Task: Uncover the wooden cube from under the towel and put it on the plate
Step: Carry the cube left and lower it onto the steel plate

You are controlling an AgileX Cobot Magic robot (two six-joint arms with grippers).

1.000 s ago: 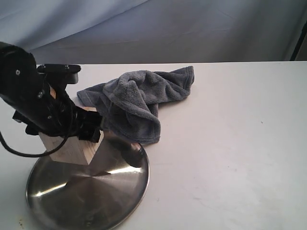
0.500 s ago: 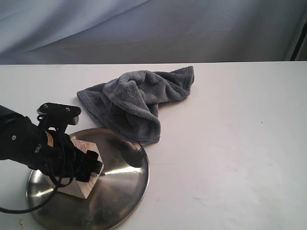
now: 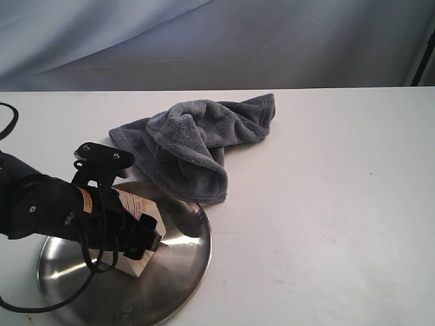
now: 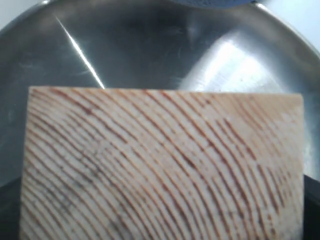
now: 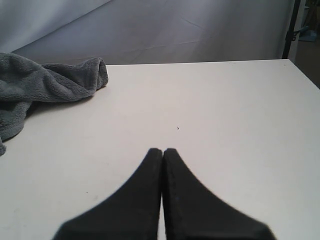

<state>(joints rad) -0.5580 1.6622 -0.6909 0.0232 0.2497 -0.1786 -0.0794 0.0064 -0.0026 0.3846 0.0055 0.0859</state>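
Observation:
The wooden cube (image 3: pixel 141 216), pale with dark grain rings, hangs tilted low over the shiny steel plate (image 3: pixel 173 268) at the front left. My left gripper (image 3: pixel 136 234) is shut on it, its black fingers on both sides. I cannot tell whether the cube's lower corner touches the plate. In the left wrist view the cube (image 4: pixel 162 165) fills most of the picture, with the plate (image 4: pixel 150 50) behind it. The grey-blue towel (image 3: pixel 197 136) lies crumpled behind the plate, off the cube. In the right wrist view my right gripper (image 5: pixel 162 152) is shut and empty above the bare table, with the towel (image 5: pixel 50 80) some way off.
The white table (image 3: pixel 326 204) stretches to the right of the plate and towel. A grey cloth backdrop (image 3: pixel 238 41) hangs behind the table's far edge. A black cable (image 3: pixel 41 299) loops from the left arm beside the plate.
My left arm has come down with the cube from above the plate's far edge to low over the plate, then shifted a little to the right. The towel has not moved.

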